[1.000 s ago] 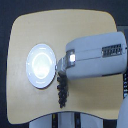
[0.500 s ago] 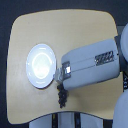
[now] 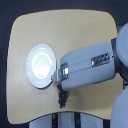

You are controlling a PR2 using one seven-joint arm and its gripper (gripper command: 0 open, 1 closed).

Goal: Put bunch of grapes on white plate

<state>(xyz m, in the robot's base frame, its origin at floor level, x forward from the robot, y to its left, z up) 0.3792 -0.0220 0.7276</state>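
The white plate (image 3: 40, 64) lies on the tan table toward the exterior view's left. The bunch of grapes (image 3: 62, 97), a dark elongated cluster, lies near the table's front edge, just below and right of the plate. My arm reaches in from the exterior view's right. Its gripper (image 3: 61, 80) sits directly over the upper end of the bunch, beside the plate's lower right rim. The grey arm housing hides the fingers, so I cannot see how they stand or whether they touch the grapes.
The round-cornered tan table (image 3: 90, 30) fills most of the view. My bulky grey forearm (image 3: 92, 67) crosses its right half. Dark chair or frame parts (image 3: 65, 120) show below the front edge.
My arm has swung lower and leftward, and its tip now covers the top of the bunch. The lower end of the grapes has stayed put, as has the plate.
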